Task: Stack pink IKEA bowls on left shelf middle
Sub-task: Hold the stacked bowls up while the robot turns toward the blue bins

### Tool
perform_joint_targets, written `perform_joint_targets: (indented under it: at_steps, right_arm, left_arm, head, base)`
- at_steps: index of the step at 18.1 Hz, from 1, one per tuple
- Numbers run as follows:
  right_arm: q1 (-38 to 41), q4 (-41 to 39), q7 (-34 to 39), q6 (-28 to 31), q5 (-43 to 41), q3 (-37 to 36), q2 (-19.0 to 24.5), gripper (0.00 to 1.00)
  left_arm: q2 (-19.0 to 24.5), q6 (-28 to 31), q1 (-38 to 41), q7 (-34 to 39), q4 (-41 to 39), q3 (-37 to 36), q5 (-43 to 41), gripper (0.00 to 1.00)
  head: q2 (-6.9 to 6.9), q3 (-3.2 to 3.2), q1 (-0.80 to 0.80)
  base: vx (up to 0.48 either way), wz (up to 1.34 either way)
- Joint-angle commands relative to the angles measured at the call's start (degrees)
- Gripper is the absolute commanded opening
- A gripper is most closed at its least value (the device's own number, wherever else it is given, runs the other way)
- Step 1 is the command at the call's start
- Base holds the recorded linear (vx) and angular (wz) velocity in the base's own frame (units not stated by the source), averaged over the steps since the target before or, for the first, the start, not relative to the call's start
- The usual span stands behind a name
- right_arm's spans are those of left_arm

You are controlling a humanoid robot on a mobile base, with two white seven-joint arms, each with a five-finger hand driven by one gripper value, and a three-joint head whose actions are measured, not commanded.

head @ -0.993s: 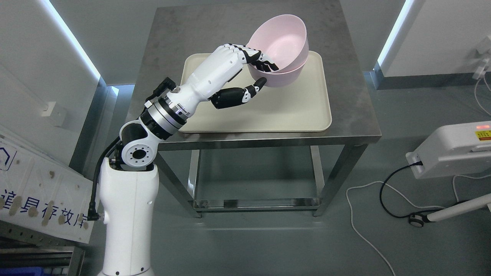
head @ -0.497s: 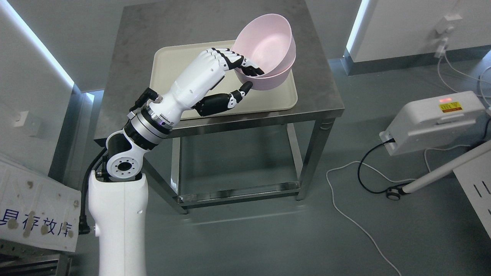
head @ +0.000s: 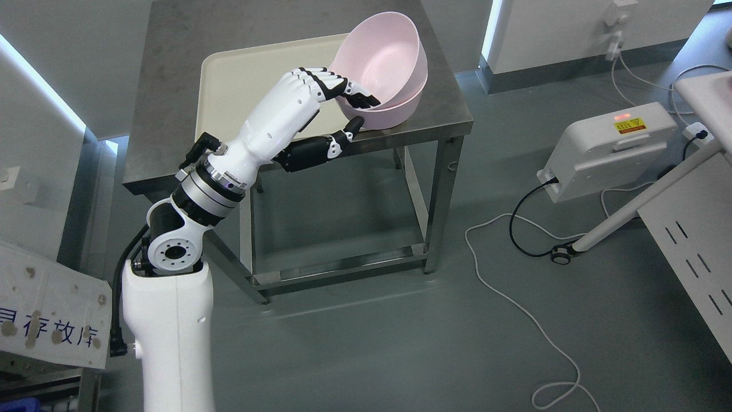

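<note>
Two pink bowls, nested one inside the other, are held tilted in the air above the right end of a steel table. My left hand is shut on their near rim, fingers inside the bowl and thumb under the outside. The left arm reaches up from the lower left. A cream tray lies on the table behind the hand. The right arm is not in view. The edge of a metal shelf shows at the lower left corner.
A white machine with a red light sits on the floor at the right, with cables trailing across the grey floor. A white perforated panel stands at the far right. A white sign with blue print leans at the lower left.
The whole picture has shifted: the camera has turned right, so the table moved up and left. The left hand keeps its hold on the nested bowls, which now hang over the table's right end.
</note>
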Motion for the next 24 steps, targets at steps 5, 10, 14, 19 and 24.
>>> perform_joint_targets:
  at_steps: [5, 10, 14, 19, 24]
  right_arm:
    - [0.0, -1.0, 0.0, 0.0, -0.1, -0.3, -1.0, 1.00]
    - [0.0, -1.0, 0.0, 0.0, -0.1, -0.3, -1.0, 1.00]
    - [0.0, -1.0, 0.0, 0.0, -0.1, -0.3, -1.0, 1.00]
    - [0.0, -1.0, 0.0, 0.0, -0.1, -0.3, -1.0, 1.00]
    - [0.0, -1.0, 0.0, 0.0, -0.1, -0.3, -1.0, 1.00]
  left_arm:
    - [1.0, 0.1, 0.1, 0.2, -0.8, 1.2, 0.3, 0.03]
    - [1.0, 0.2, 0.1, 0.3, -0.8, 1.2, 0.7, 0.03]
    - [1.0, 0.3, 0.1, 0.4, -0.7, 1.3, 0.8, 0.04]
    - [1.0, 0.3, 0.1, 0.4, -0.7, 2.0, 0.8, 0.04]
    - [1.0, 0.3, 0.1, 0.4, -0.7, 2.4, 1.0, 0.04]
  head:
    - [0.00, 0.00, 0.00]
    - [0.00, 0.00, 0.00]
    - [0.00, 0.00, 0.00]
    - [0.00, 0.00, 0.00]
    - [0.00, 0.00, 0.00]
  base:
    - [-0.211, 0.14]
    - [-0.224, 0.20]
    - [-0.243, 0.06]
    - [-0.239, 0.05]
    - [-0.211, 0.07]
